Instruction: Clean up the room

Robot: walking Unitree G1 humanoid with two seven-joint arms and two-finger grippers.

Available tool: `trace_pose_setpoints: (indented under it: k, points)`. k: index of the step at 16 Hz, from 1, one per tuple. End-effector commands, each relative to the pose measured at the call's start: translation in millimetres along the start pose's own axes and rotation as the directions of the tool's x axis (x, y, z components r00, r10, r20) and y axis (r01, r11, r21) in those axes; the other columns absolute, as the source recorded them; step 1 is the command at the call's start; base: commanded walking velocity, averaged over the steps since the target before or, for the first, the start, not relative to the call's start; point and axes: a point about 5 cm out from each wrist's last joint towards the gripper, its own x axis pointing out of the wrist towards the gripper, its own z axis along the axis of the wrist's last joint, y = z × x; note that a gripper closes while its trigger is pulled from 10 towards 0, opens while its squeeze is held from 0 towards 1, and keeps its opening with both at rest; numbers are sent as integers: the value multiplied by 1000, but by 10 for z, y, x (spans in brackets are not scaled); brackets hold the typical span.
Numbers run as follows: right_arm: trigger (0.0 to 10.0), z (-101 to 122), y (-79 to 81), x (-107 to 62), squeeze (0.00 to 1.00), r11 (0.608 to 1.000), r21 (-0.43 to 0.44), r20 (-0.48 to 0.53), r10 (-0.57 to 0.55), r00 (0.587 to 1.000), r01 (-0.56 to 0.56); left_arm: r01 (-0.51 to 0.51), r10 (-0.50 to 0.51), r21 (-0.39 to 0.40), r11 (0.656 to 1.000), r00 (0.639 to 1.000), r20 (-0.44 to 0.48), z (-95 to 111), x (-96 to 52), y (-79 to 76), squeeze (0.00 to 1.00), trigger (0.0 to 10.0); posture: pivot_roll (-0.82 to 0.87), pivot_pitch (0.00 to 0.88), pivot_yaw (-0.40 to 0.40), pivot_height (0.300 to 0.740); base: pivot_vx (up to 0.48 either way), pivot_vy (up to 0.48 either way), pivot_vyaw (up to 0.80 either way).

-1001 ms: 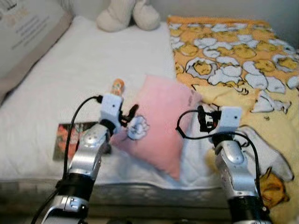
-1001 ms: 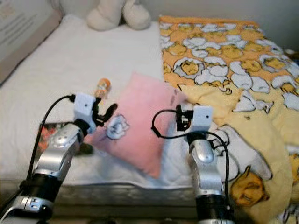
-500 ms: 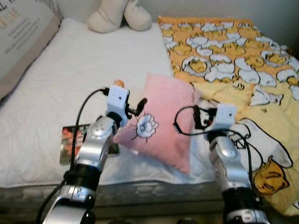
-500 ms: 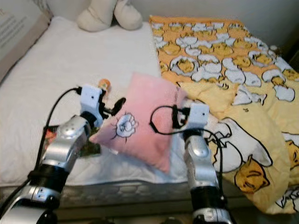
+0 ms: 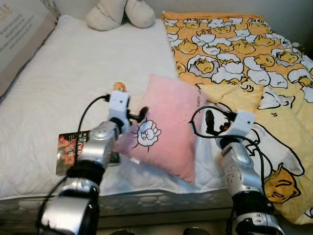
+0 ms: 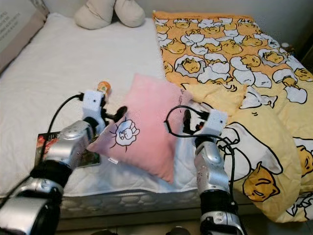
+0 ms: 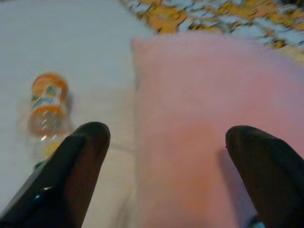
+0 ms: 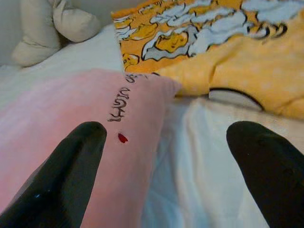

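A pink pillow [image 5: 166,128] with a small white cartoon print lies tilted near the front edge of the white bed [image 5: 73,73]. My left gripper [image 5: 138,115] is at the pillow's left edge, open, with the pillow's side between its wide-spread fingers [image 7: 80,156]. My right gripper [image 5: 209,122] is open beside the pillow's right edge, and the pillow's corner [image 8: 142,99] lies ahead of its fingers [image 8: 71,161]. A small orange bottle [image 5: 119,87] lies on the sheet just behind the left gripper.
A magazine [image 5: 68,147] lies flat left of my left arm. A yellow and orange patterned blanket [image 5: 234,54] covers the bed's right half and hangs over the front. A cream plush toy [image 5: 120,12] sits at the head, and a grey cushion [image 5: 19,34] lies far left.
The camera has shifted, so the whole scene sits differently. Both grippers stay at the pillow's two sides, and the pillow still lies flat on the bed.
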Motion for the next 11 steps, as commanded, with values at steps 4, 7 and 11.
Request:
trace_pose_setpoints:
  k: [4,7,11]
  points:
    - [10000,-100,-60,8,0,976,216,-105,14,994,9,23,-27,-134,991,999,-26,-5,29,97,0,10000,-140,0,37,740,0,0,0]
    - [10000,-245,20,-4,0,967,253,-182,71,981,-23,100,-108,-280,955,994,-14,-50,83,-68,0,10000,-142,0,33,740,0,0,0]
    - [10000,-398,211,12,0,942,331,-255,140,957,-50,159,-190,-338,928,980,-61,-208,150,-388,0,10000,-142,0,30,740,0,0,0]
